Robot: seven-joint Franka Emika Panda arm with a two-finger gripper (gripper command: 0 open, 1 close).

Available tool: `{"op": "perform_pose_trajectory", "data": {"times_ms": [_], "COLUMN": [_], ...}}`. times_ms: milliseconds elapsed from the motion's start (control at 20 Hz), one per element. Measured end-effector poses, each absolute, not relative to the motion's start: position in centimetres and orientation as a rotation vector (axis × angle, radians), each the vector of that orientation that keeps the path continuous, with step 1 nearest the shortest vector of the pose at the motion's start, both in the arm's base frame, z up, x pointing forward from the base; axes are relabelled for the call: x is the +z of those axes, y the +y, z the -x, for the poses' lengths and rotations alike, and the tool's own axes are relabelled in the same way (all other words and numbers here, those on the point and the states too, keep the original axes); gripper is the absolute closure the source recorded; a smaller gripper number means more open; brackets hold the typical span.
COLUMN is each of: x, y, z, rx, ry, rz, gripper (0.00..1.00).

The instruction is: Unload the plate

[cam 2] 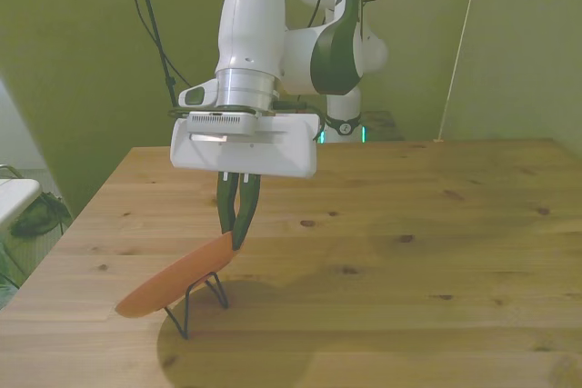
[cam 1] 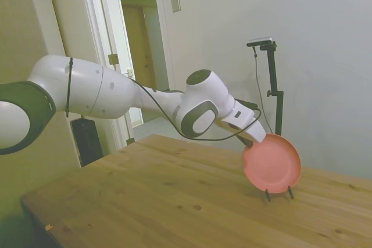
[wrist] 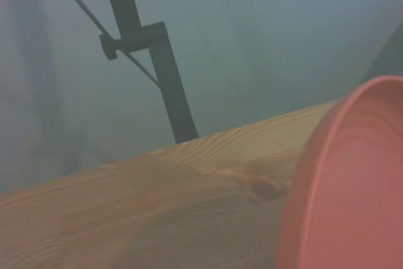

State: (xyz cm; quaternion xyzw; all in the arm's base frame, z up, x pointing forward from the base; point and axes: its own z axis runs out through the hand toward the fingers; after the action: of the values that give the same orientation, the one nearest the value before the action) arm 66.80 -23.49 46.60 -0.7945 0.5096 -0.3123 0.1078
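The salmon-pink plate leans tilted on a thin black wire stand at the table's far right in the side view. In the front view the plate sits on the stand near the front edge, at the front view's left. My gripper comes down from above onto the plate's upper rim, and its dark fingers meet on that rim. In the side view the gripper touches the plate's top left edge. The wrist view shows the plate's rim close by.
The wooden table carries only the stand and plate. A doorway opens behind the arm in the side view. Some objects lie on the floor past the table's edge at the front view's left.
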Motion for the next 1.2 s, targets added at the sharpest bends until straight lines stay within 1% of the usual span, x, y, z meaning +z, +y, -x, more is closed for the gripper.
{"op": "perform_pose_trajectory", "data": {"times_ms": [200,300,550,700,900,1000,1100,1200], "x": [46.7,47.5,50.7,53.5,57.8,59.4,59.5,57.7], "y": [-23.5,-23.6,-23.5,-22.5,-18.2,-15.0,-11.5,-8.2], "z": [-66.8,-66.7,-65.3,-63.4,-60.0,-58.8,-58.9,-60.1], "rx": [-0.92,-0.935,-0.979,-1.006,-0.995,-0.969,-0.912,-0.815], "ry": [1.5,1.494,1.469,1.448,1.362,1.338,1.351,1.379], "rz": [2.335,2.324,2.295,2.276,2.324,2.365,2.414,2.477], "gripper": [1.0,1.0,1.0,1.0,1.0,1.0,1.0,1.0]}}
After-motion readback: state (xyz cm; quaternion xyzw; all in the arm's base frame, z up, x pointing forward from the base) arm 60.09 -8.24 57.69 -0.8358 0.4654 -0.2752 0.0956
